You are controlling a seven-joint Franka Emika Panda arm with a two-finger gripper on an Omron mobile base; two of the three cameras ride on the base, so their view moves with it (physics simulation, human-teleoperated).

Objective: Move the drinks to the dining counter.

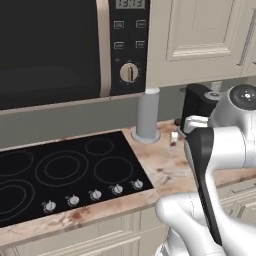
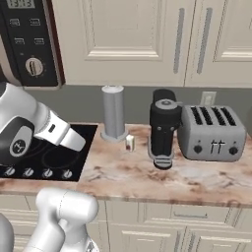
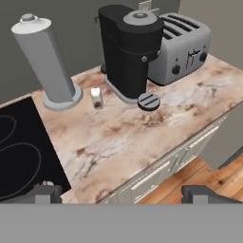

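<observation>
Hand (image 3: 121, 194) sits high and back off the front edge of the beige-brown marbled surface (image 3: 123, 137); tips spread wide, nothing between them. One drink in sight: a small pale bottle with a pinkish lower part (image 3: 97, 98), upright, long axis vertical, too small to read the cap. It stands on the surface between the tall grey cylindrical canister (image 3: 47, 61) and the black pod coffee machine (image 3: 130, 47), near both, touching neither. From the hand it lies ahead and slightly left, well apart. Silver four-slot toaster (image 3: 182, 45) just beyond the machine, black glass cooktop (image 3: 19, 147) on the left. My read: approach is not yet begun, and needs a forward-down reach into that gap.
</observation>
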